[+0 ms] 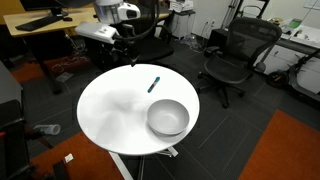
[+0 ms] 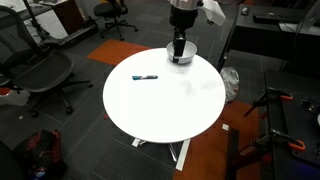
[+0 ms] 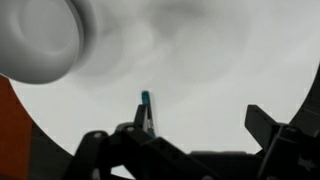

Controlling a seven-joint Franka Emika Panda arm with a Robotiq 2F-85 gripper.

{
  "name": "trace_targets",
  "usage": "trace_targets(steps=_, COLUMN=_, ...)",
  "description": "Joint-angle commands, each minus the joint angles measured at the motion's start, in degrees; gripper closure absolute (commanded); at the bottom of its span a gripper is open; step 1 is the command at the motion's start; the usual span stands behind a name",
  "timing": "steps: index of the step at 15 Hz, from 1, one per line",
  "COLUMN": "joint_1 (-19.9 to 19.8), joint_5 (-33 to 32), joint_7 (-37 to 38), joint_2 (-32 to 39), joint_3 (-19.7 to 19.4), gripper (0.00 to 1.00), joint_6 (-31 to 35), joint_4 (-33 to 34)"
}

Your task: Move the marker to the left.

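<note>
Wrist view, left to right: the bowl (image 3: 40, 40) sits upper left. The marker (image 3: 146, 108) lies flat near centre on the white table (image 3: 220, 60), well apart from the bowl. The gripper (image 3: 203, 125) hangs above it, jaws spread wide and holding nothing. This is judged to be staging for a descent, though the marker lies beside one finger (image 3: 140, 135) rather than centred between them. The marker is a slim stick with a dark barrel and a teal end pointing away from the gripper.
</note>
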Motion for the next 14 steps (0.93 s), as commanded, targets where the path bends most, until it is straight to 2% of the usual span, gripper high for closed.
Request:
trace_targets(steps=1, joint_1=-2.9, joint_5=1.2, joint_7=-2.3, joint_2=8.3, joint_3=2.3, gripper=0.00, joint_6=-1.4, joint_4=9.9)
trace_targets(steps=8, joint_1=-4.6, joint_5=-0.5, joint_7=-2.0, joint_2=19.9, joint_3=4.5, gripper=0.00, joint_6=-3.4, joint_4=23.4)
trace_targets(steps=14, joint_1=-4.6, joint_5=-2.2, joint_7=-1.0, joint_2=27.8, joint_3=4.1, gripper=0.00, joint_6=-5.9, joint_4=31.9)
